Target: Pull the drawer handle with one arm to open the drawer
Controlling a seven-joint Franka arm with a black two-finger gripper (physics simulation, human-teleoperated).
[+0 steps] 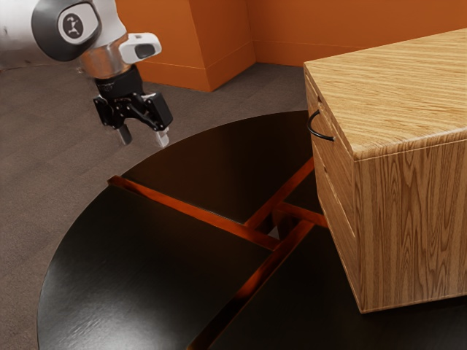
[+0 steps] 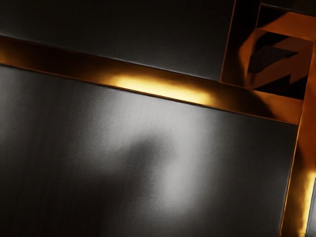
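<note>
- Black round table [image 1: 146,277], crossed by amber strips [image 2: 148,84]: a low swing across it could scrape the tool on the top. As things hang now, the clearance looks fair.
- Oak-grained cabinet [image 1: 408,95] stands at the table's edge on the exterior view's right. If it is loose, a hard tug may drag the whole box over the table instead of freeing the drawer.
- Drawer [image 1: 332,149] is the top front on the cabinet face turned toward the arm. It looks shut, flush with the fronts below. A pull off its sliding line could make it bind.
- Tool [image 1: 144,138] hangs over the table's far edge at the exterior view's left, well apart from the cabinet. Its fingers are spread with nothing between them, and they point down. Without a wrist turn they may strike the drawer front or pass beside the grip.
- Handle [image 1: 315,127] is a thin dark bow of wire standing off the drawer front, just under the cabinet's top edge. It is slim and smooth-looking, so a shallow hold could slip off mid-pull.
</note>
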